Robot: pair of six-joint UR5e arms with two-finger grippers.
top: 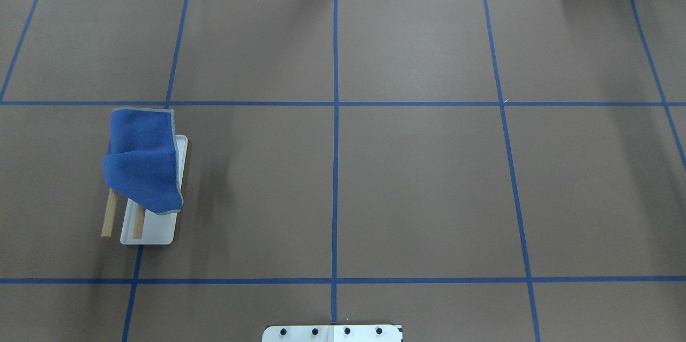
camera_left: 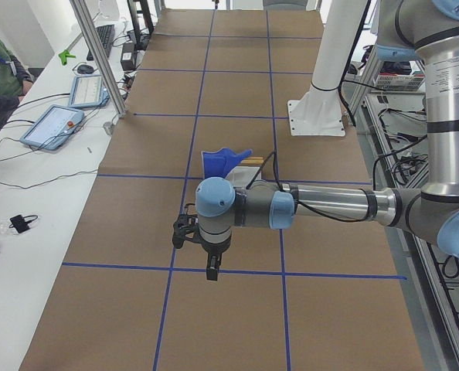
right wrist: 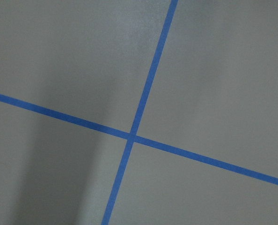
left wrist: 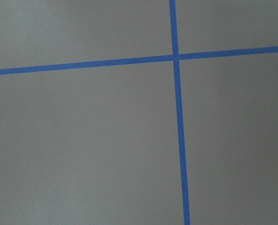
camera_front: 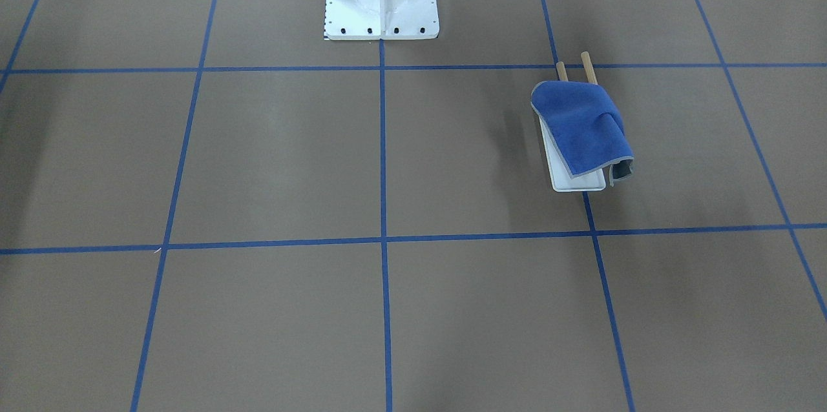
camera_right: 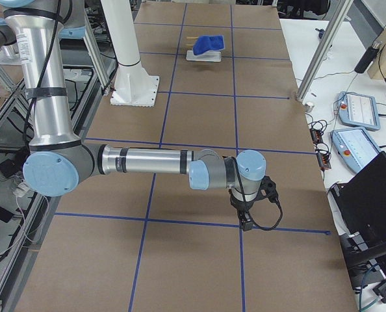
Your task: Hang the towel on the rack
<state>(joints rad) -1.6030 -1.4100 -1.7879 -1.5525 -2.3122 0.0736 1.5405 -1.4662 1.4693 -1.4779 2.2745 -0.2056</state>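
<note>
Overhead exterior showed the towel [top: 142,160] draped over the rack [top: 155,230] on the left of the surface [top: 375,170]; exterior left showed the left claw [camera_left: 212,271]; exterior right showed the right claw [camera_right: 247,224]; whether either was clenched or released, I cannot tell.

- Towel [top: 142,162]: royal-blue, grey-edged, draped over both dowels, one corner hanging over the base.
- Rack [top: 161,229]: white base, two wooden dowels, standing on the tabletop.
</note>
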